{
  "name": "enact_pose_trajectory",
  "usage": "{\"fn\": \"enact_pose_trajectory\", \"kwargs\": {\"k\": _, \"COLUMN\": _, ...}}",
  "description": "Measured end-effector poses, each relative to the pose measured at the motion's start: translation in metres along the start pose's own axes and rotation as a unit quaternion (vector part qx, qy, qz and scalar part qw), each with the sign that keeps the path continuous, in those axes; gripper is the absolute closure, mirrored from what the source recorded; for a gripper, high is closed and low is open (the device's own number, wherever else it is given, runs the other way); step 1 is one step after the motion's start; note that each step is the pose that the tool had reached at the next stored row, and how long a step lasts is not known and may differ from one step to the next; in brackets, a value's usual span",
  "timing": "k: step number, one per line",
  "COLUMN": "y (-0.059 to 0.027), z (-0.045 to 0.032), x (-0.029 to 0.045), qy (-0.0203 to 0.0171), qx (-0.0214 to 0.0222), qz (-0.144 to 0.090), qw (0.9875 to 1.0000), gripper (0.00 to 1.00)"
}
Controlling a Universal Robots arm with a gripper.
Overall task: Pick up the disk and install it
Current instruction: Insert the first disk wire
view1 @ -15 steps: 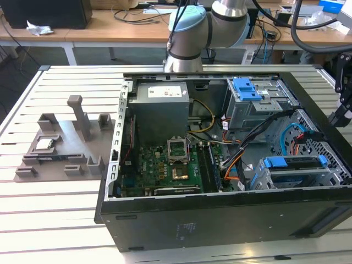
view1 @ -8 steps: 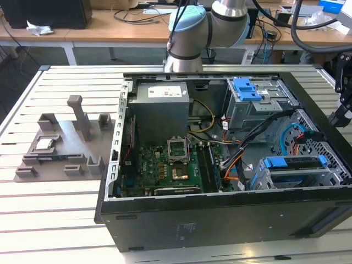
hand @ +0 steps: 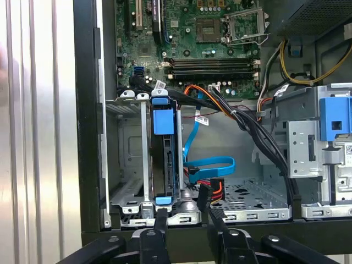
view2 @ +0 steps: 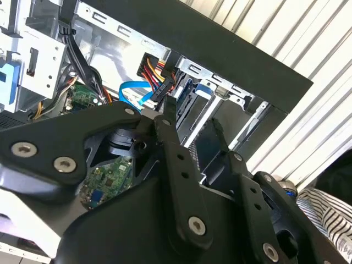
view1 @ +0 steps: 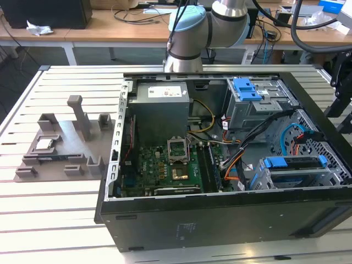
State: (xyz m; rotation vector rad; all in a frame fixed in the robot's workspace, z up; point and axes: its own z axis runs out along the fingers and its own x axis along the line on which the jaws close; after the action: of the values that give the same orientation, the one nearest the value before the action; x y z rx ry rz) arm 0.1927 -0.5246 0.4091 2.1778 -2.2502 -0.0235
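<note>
The gripper is hovering at the near edge of the open computer case, its two black fingers standing apart with nothing between them. Just beyond the fingertips, the disk is sitting on edge in the silver drive cage, its blue frame tab facing up (the label is hidden). A blue data cable is curling beside the cage, with black and orange wiring running past it. Farther in, the green motherboard is lying flat. In the exterior view, the grey parts tray is resting on the slatted table.
</note>
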Motion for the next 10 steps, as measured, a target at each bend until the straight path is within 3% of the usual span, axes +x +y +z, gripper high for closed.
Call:
{"fn": "enact_pose_trajectory", "kwargs": {"k": 4, "y": -0.0034, "z": 0.0023, "x": -0.0068, "qy": 0.0012, "qx": -0.0001, "qz": 0.0, "qw": 1.0, "gripper": 0.58}}
{"fn": "enact_pose_trajectory", "kwargs": {"k": 10, "y": -0.0091, "z": 0.0164, "x": -0.0125, "qy": 0.0018, "qx": -0.0005, "qz": 0.0, "qw": 1.0, "gripper": 0.58}}
